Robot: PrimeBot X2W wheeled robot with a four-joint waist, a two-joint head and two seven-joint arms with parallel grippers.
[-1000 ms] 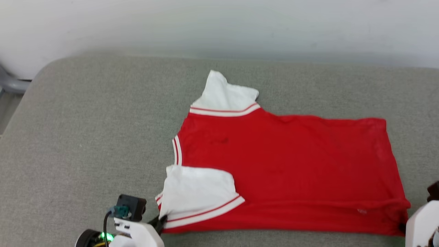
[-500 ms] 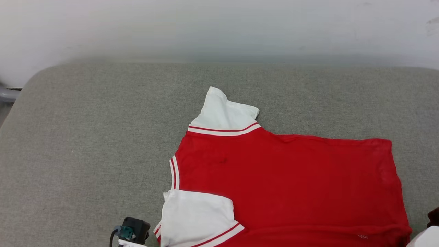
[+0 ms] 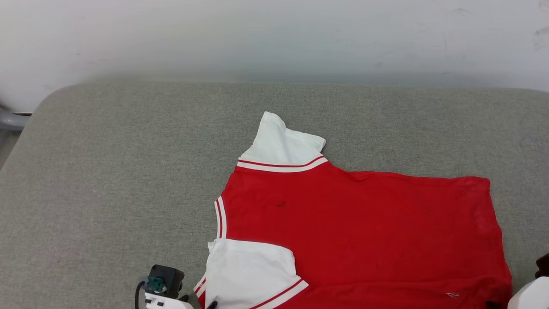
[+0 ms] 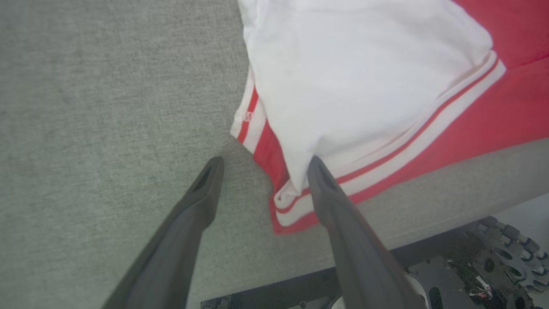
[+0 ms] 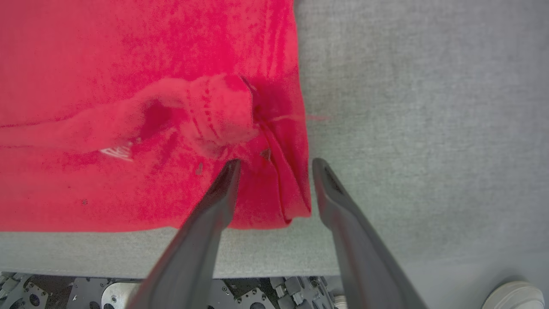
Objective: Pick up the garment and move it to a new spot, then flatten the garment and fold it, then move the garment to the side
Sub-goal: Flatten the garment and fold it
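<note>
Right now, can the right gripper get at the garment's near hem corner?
Probably yes. The right gripper is open and straddles that corner of the garment: one finger over the red fabric, the other over the bare grey cushion. Nothing else lies between them.

head view: high, facing forward and down over the desk to the wall; shirt mid-distance.
left wrist view: close, along left claw, at sleeve corner.
right wrist view: close, along right claw, at hem corner.
shared: shirt's near edge, desk front.
</note>
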